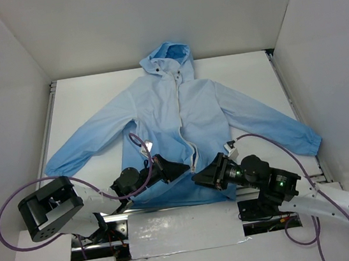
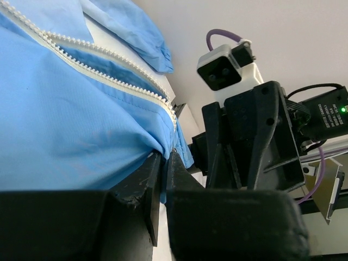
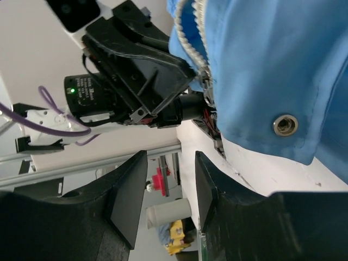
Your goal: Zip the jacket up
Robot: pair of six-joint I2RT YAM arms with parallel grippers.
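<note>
The sky-blue jacket (image 1: pixel 160 119) lies flat on the white table (image 1: pixel 86 94), hood at the far side. Its white zipper (image 1: pixel 185 132) is parted along its lower stretch. My left gripper (image 1: pixel 181 168) is at the bottom hem beside the zipper; in the left wrist view its jaws (image 2: pixel 165 157) are shut on the hem fabric just under the zipper teeth (image 2: pixel 109 65). My right gripper (image 1: pixel 199 179) faces it from the right, just off the hem. In the right wrist view it (image 3: pixel 171 168) is open with nothing between the fingers, below the jacket's edge (image 3: pixel 272 65) and a metal snap (image 3: pixel 285 124).
White walls close in the table on three sides. A metal rail and a silvery sheet (image 1: pixel 184 229) run along the near edge between the arm bases. Purple cables (image 1: pixel 6 217) loop off both arms. The sleeves (image 1: pixel 80 146) spread out to both sides.
</note>
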